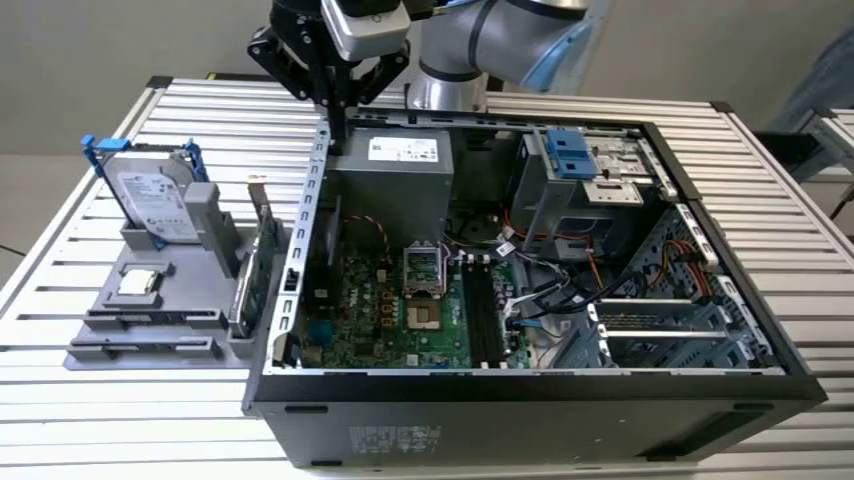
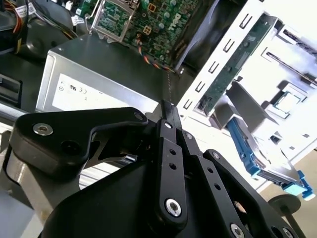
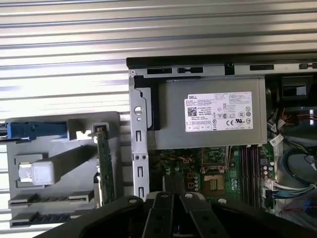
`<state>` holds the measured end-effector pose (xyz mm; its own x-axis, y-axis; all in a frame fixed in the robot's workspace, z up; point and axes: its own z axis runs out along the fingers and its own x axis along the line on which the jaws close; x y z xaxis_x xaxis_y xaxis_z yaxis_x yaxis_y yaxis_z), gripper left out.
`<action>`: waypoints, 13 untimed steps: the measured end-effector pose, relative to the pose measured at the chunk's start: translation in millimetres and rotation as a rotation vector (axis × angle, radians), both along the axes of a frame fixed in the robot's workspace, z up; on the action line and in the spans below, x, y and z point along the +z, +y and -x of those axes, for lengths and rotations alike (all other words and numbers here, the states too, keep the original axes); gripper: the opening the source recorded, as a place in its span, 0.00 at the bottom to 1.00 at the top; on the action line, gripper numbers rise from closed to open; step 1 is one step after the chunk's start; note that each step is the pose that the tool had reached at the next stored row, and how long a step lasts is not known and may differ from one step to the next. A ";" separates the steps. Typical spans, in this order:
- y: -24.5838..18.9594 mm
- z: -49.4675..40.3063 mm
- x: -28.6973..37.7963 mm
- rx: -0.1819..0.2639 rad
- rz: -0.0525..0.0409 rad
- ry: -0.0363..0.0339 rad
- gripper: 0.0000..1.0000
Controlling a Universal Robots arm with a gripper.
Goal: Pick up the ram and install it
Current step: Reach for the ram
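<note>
Grey fixture (image 1: 114,305) on the slatted table (image 1: 80,420), to the exterior view's left of the open computer case (image 1: 534,385). Its nearest low slot appears to carry the ram (image 3: 52,218), a dark stick with its long axis running across the exterior view, parallel to the case's near wall. Behind it stand the green expansion card (image 1: 263,255) and, farther back, the hard drive (image 1: 150,200) in its blue frame. Farthest off, the gripper (image 1: 339,138) hangs over the case's far corner beside the power supply (image 1: 394,170) — fingers pressed together, seemingly on nothing — so the ram lies well apart from it, toward the camera and the exterior view's left, outside the case.
</note>
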<state>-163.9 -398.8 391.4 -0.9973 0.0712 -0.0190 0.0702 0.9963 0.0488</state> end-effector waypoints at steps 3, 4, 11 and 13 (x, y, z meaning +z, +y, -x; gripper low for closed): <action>0.0 4.8 -0.3 0.000 0.0000 0.0001 0.00; 0.0 6.6 -0.4 0.000 0.0000 0.0001 0.00; 0.0 18.0 -1.2 0.000 0.0001 0.0002 0.00; 0.0 21.3 -1.5 0.000 0.0000 0.0002 0.00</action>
<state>-185.2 -398.8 389.8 -0.9973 0.0712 -0.0187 0.0703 0.9963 0.0487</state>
